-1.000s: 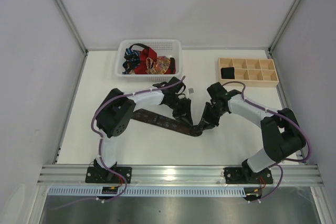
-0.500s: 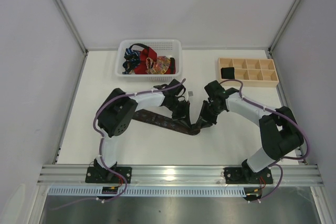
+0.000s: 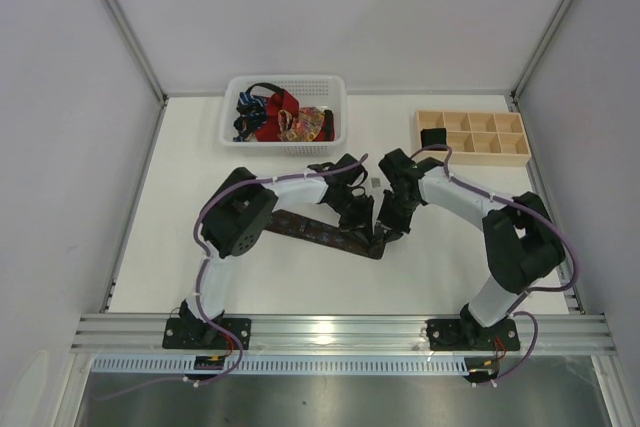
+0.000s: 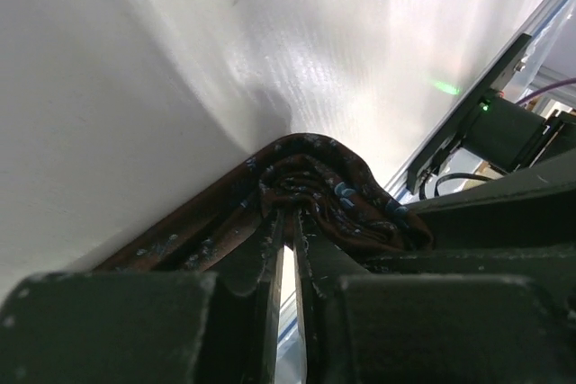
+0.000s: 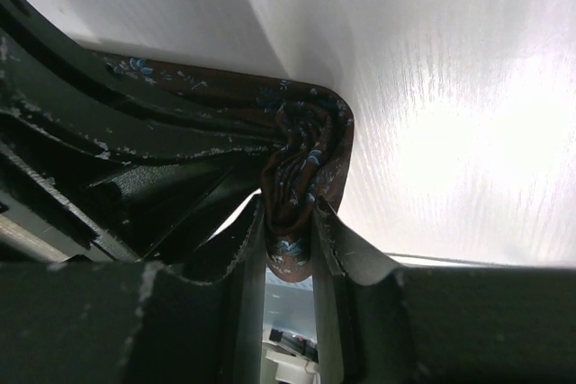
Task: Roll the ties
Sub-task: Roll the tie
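On the near strip of worktop: only the two arm bases, nothing of the task. Mid worktop, just past that: dark tie, flat on the surface, well apart from basket and tray. Long axis mostly left-to-right, slightly slanted, left end farther, right end nearer. Right end bunched into a tight curl, straight length trailing off to the left under the left arm. Cannot tell the pointed tip's heading, hidden by arms and fold.

Both arms bent inward, meeting at that curled end. Left fingers almost pressed together, thin slit between, tips nipping the edge of the bunched cloth. Right fingers pinching a doubled fold of the same tie, fabric plainly wedged between them.

Probable reason for the double hold: anchoring the core on one side while wrapping with the other, keeping the first turn tight and stopping any spring-back. Rest of the tie left lying straight, likely to feed into the roll without twisting. Step judged: start of the roll, few turns at most.

Far left: white basket holding the waiting ties, red tie, orange-patterned tie, something blue too. Far right: wooden tray, one dark bundle in its left-end compartment, likely a finished roll.
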